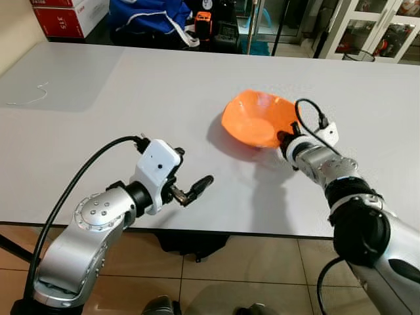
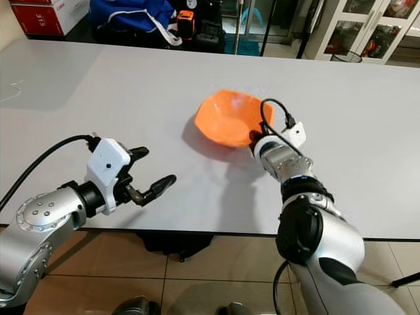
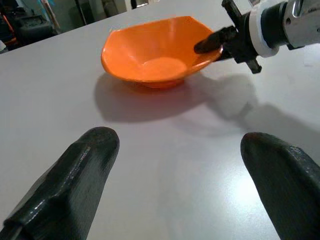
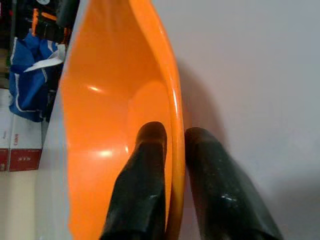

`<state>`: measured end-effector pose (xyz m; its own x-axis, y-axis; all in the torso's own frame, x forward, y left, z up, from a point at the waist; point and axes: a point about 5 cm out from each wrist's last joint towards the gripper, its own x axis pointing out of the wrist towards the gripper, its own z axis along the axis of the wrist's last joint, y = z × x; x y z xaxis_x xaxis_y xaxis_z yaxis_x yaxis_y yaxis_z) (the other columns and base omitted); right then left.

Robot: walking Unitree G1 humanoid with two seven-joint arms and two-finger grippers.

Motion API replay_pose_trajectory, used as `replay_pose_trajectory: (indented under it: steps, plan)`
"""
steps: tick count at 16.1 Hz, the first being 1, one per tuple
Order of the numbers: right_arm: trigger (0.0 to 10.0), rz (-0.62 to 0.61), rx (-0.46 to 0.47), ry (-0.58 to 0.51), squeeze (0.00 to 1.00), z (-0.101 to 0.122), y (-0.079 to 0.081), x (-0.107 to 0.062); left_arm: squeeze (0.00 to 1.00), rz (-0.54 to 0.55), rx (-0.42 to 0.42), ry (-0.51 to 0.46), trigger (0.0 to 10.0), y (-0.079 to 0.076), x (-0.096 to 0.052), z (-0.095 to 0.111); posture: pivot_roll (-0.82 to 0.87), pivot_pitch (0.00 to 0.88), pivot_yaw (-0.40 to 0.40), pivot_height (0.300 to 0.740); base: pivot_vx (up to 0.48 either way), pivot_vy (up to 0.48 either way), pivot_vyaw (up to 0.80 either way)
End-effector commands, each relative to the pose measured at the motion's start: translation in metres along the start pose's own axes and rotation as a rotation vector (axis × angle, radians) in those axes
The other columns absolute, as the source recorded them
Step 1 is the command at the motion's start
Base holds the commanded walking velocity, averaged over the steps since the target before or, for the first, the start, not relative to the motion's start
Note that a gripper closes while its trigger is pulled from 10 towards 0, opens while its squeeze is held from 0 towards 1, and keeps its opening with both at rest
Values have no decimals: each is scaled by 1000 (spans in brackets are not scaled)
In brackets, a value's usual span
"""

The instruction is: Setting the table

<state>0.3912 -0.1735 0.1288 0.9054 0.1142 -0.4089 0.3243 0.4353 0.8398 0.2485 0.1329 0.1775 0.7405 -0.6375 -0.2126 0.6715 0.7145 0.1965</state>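
1. Our left gripper (image 1: pixel 186 178) hovers over the white table (image 1: pixel 98 98), fingers spread, empty.
2. Right of centre, the orange plastic bowl (image 1: pixel 256 118) looks light, stiff, slippery.
3. Our right gripper (image 4: pixel 172 165) pinches its rim, the best hold.

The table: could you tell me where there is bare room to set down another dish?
The white table is bare across its far left, and between the open left gripper and the orange bowl. It is crowded only where the right gripper pinches the bowl's rim.
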Motion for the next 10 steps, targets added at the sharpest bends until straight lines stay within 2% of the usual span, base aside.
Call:
replay_pose_trajectory:
  steps: [1,5,10]
  plan:
    - [10000,16,30,-12,1000,9,8,-1,0,-14,11,-6,10000,-3,1,3,101,68,-55,740,0,0,0]
    - [10000,23,60,-17,1000,17,13,-3,0,-15,13,-10,10000,-2,4,4,92,60,-46,740,0,0,0]
    - [10000,0,64,-2,1000,22,5,-6,0,-31,13,-2,10000,-5,8,2,83,39,-47,740,0,0,0]
